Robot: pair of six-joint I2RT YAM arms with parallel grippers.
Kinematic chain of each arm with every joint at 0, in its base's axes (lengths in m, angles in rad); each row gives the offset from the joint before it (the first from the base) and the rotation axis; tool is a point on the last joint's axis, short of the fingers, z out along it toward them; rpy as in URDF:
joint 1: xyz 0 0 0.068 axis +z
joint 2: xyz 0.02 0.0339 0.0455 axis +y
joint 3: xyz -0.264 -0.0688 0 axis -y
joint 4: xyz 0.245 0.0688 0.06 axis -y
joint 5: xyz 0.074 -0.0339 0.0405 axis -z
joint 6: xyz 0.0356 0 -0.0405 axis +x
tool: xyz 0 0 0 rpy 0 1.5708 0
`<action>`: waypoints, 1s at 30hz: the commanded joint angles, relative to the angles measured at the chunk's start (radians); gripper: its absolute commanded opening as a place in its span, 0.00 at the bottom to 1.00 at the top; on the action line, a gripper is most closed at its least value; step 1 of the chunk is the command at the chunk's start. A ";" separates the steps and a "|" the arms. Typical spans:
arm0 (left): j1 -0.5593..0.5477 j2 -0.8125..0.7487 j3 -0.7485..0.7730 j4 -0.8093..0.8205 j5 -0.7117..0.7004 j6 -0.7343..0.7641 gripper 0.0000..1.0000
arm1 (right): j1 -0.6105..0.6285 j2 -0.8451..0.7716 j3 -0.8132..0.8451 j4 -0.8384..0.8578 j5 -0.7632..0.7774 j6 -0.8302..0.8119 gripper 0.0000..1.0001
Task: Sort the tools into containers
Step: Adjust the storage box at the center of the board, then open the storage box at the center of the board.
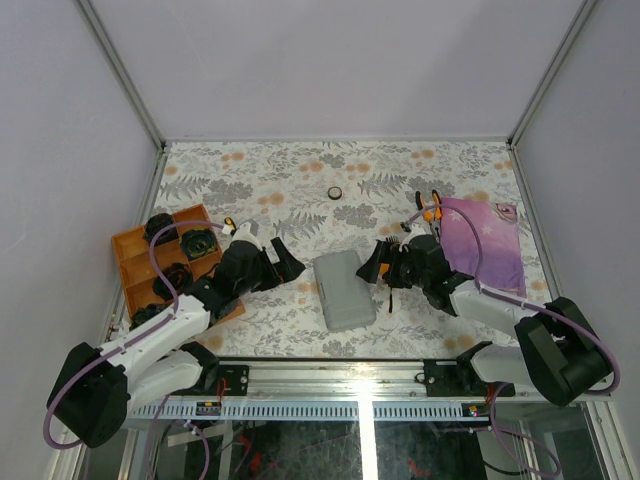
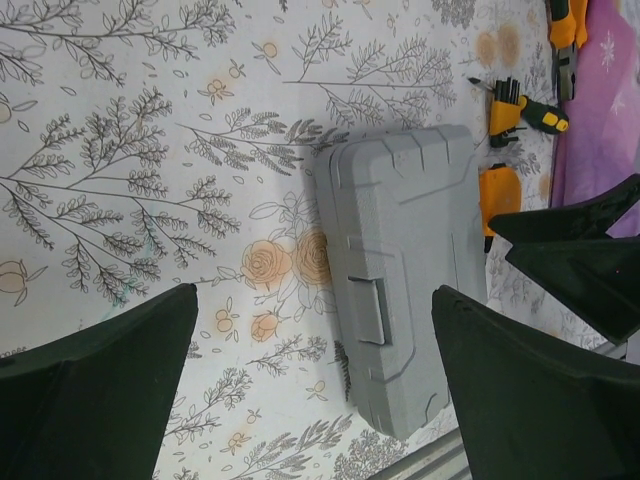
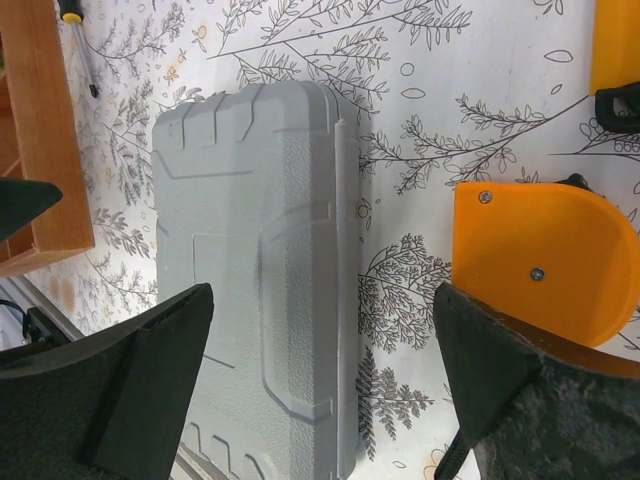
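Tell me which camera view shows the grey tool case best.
The left wrist view: nearly the whole closed grey tool case shows, latch included. The right wrist view has the case larger but cut off at the bottom; the top view shows the case whole but small.

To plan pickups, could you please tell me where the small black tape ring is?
In the top view, the tape ring lies alone beyond the grey case, roughly centred, toward the back.

Agape: left claw (image 2: 315, 300), right claw (image 3: 323, 295).

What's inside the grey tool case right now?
Can't see: the grey tool case lies shut on the floral table, so only its plain outside shows; any contents are hidden.
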 commanded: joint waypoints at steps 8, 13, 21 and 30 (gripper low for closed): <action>0.011 0.009 0.006 0.067 0.001 -0.012 1.00 | -0.011 0.064 0.004 0.134 -0.181 0.035 0.86; 0.008 0.045 0.024 0.070 0.073 0.004 0.91 | -0.011 0.118 -0.002 0.154 -0.212 0.049 0.78; -0.054 0.106 -0.043 0.172 0.104 -0.052 0.76 | 0.019 0.178 -0.049 0.272 -0.253 0.116 0.70; -0.100 0.158 -0.074 0.241 0.076 -0.126 0.62 | 0.028 0.216 -0.077 0.252 -0.185 0.146 0.60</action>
